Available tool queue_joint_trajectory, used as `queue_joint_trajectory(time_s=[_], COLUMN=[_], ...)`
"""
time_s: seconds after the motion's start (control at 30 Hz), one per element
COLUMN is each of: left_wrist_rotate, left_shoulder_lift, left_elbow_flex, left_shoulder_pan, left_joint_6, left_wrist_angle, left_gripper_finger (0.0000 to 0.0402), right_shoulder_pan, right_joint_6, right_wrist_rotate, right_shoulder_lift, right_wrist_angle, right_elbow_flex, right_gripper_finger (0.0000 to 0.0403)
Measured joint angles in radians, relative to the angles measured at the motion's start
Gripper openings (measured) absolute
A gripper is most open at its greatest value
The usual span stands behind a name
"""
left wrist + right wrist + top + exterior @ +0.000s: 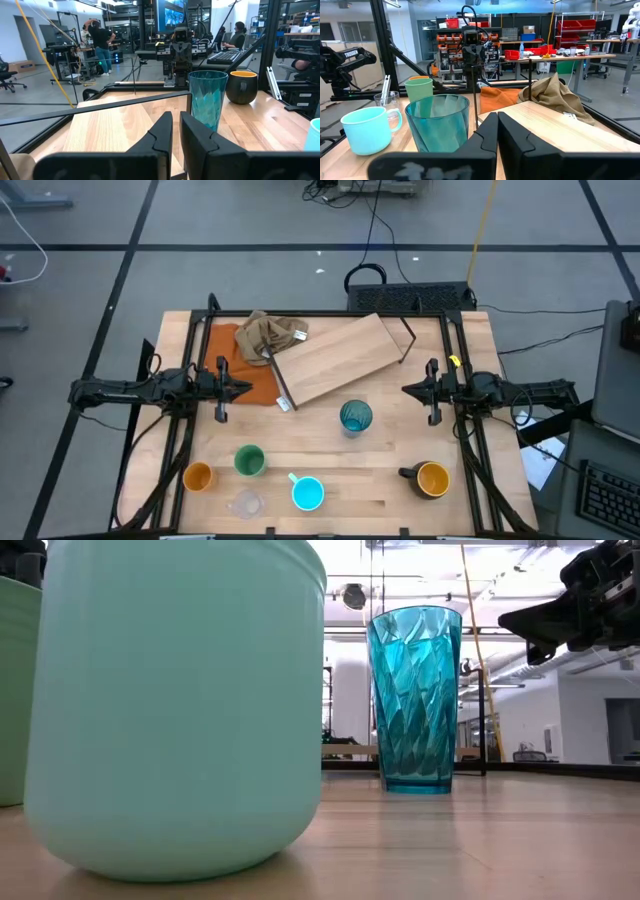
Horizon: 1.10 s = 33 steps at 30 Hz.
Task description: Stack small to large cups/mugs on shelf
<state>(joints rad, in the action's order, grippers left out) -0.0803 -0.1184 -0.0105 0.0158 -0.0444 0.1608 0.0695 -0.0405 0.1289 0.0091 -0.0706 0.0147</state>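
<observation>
Six cups sit on the table point(470, 340), none on the shelf point(335, 358). The shelf lies tipped over near the table's far edge, board tilted, black legs sticking up at both ends, partly over an orange cloth point(232, 365) with a tan rag point(272, 333) bunched at the far-left corner. The teal tumbler point(355, 417) stands upright mid-table, just beside the shelf's near edge. Along the near edge, from the left corner: orange cup point(198, 476), green cup point(249, 461), clear glass point(245, 504), light-blue mug point(307, 493). The black mug point(430, 478) with yellow inside is near the right edge. The left gripper point(246, 389) hovers over the cloth at the left side, fingers clenched with only a thin slit between them, holding nothing. The right gripper point(408, 389) hovers at the right side, fingers pressed together, empty. Both point inward at each other, well apart.
</observation>
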Motion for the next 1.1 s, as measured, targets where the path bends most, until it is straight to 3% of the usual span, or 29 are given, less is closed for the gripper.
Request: queue_joint_trajectory(time_s=[0.63,0.77,1.1], left_wrist_rotate=[-0.001,-0.045,-0.051], left_shoulder_lift=[0.0,0.0,0.0], left_elbow_flex=[0.0,0.0,0.0], left_shoulder_pan=[0.0,-0.002,-0.001], left_joint_6=[-0.01,-0.055,0.002], left_wrist_angle=[0.004,0.042,0.041], left_gripper_finger=[0.0037,0.0037,0.0037], right_shoulder_pan=[0.0,0.0,0.0], right_joint_6=[0.0,0.0,0.0], right_wrist_rotate=[0.0,0.0,0.0], right_shoulder_lift=[0.0,0.0,0.0], right_wrist_angle=[0.0,0.0,0.0], right_elbow_flex=[0.0,0.0,0.0], right_gripper_finger=[0.0,0.0,0.0])
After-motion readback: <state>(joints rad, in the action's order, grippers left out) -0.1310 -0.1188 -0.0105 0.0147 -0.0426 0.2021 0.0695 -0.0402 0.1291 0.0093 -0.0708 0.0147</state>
